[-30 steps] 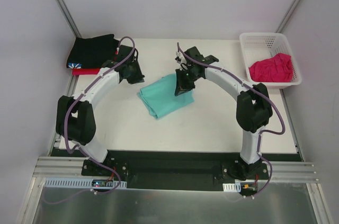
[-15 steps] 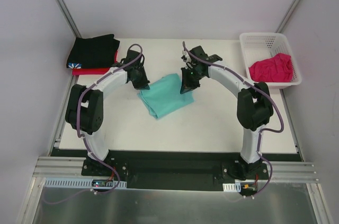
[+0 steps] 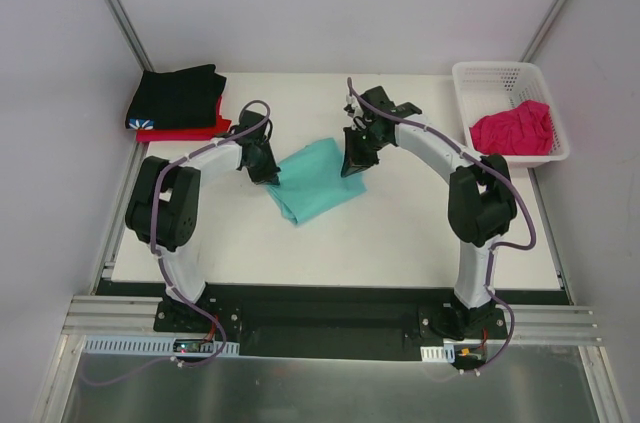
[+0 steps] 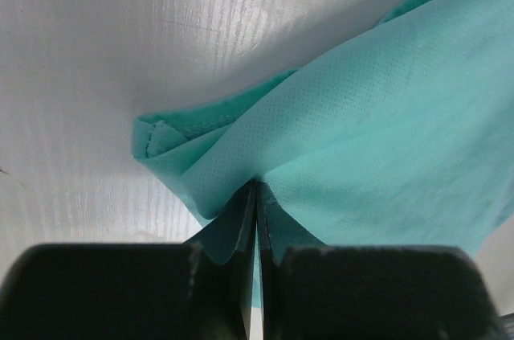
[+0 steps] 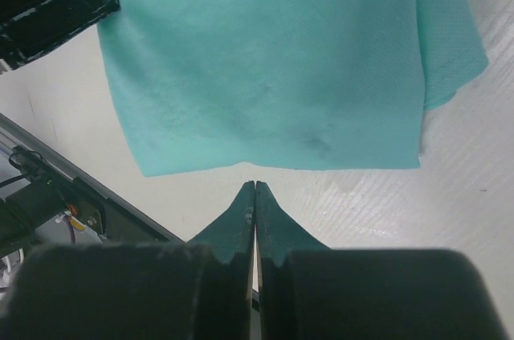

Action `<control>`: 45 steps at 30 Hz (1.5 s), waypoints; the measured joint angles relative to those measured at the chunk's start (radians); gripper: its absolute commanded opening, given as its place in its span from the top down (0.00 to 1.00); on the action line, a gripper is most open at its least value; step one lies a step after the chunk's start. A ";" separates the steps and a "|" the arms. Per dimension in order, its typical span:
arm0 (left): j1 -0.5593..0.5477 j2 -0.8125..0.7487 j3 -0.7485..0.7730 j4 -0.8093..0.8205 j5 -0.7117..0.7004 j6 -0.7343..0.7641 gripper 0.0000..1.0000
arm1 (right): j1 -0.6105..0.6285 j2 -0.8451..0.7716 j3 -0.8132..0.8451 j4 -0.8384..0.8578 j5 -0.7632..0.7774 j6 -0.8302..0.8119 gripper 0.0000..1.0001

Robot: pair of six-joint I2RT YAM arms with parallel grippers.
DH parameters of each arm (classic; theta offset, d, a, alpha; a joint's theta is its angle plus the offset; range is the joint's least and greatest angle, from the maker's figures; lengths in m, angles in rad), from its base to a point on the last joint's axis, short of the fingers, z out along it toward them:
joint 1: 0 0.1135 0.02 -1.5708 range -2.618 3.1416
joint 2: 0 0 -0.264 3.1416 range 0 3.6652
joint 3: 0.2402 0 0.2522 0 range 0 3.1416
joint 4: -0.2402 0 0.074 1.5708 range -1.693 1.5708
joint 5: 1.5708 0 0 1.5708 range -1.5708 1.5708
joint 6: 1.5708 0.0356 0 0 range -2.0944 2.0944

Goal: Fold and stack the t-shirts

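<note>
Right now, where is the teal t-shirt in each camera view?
Top external: teal t-shirt just above the picture's centre.
Left wrist: teal t-shirt fills the right side.
Right wrist: teal t-shirt spans the top.
Shared landmark: the white table under it.

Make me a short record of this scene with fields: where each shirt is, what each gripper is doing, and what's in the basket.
teal t-shirt: partly folded, mid-table, between the two arms
left gripper: shut, pinching the teal t-shirt's left edge
right gripper: shut, tips just short of the shirt's edge, holding nothing
stack: black t-shirt on top of red t-shirt, far-left corner
basket: far right, magenta t-shirt crumpled inside
</note>
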 measured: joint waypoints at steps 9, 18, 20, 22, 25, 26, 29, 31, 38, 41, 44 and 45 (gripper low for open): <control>0.000 0.023 -0.020 0.032 0.000 -0.017 1.00 | 0.094 0.062 0.004 0.081 -0.056 0.069 0.99; 0.001 0.023 -0.024 0.040 0.000 -0.017 1.00 | 0.181 0.158 0.014 0.157 -0.109 0.137 0.99; 0.002 0.023 -0.024 0.041 0.001 -0.017 1.00 | 0.191 0.168 0.023 0.164 -0.113 0.146 0.99; 0.002 0.023 -0.024 0.041 0.001 -0.017 1.00 | 0.198 0.172 0.027 0.173 -0.117 0.153 0.99; 0.002 0.023 -0.024 0.041 0.001 -0.017 1.00 | 0.209 0.172 0.025 0.188 -0.119 0.159 0.99; 0.002 0.023 -0.024 0.041 0.001 -0.017 1.00 | 0.214 0.172 0.019 0.195 -0.119 0.160 0.99; 0.002 0.023 -0.024 0.041 0.001 -0.017 1.00 | 0.229 0.171 -0.036 0.227 -0.118 0.162 0.99; 0.002 0.023 -0.024 0.041 0.001 -0.017 1.00 | 0.244 0.171 -0.094 0.242 -0.117 0.163 0.99; 0.002 0.023 -0.025 0.039 0.010 -0.017 1.00 | 0.275 0.124 -0.225 0.303 -0.135 0.178 0.99; 0.002 0.023 -0.025 0.039 0.010 -0.017 1.00 | 0.278 0.113 -0.238 0.306 -0.128 0.177 0.99; 0.002 0.023 -0.025 0.039 0.010 -0.017 1.00 | 0.280 0.105 -0.237 0.285 -0.111 0.167 0.99; 0.002 0.023 -0.025 0.039 0.010 -0.017 1.00 | 0.280 0.102 -0.237 0.274 -0.106 0.162 0.99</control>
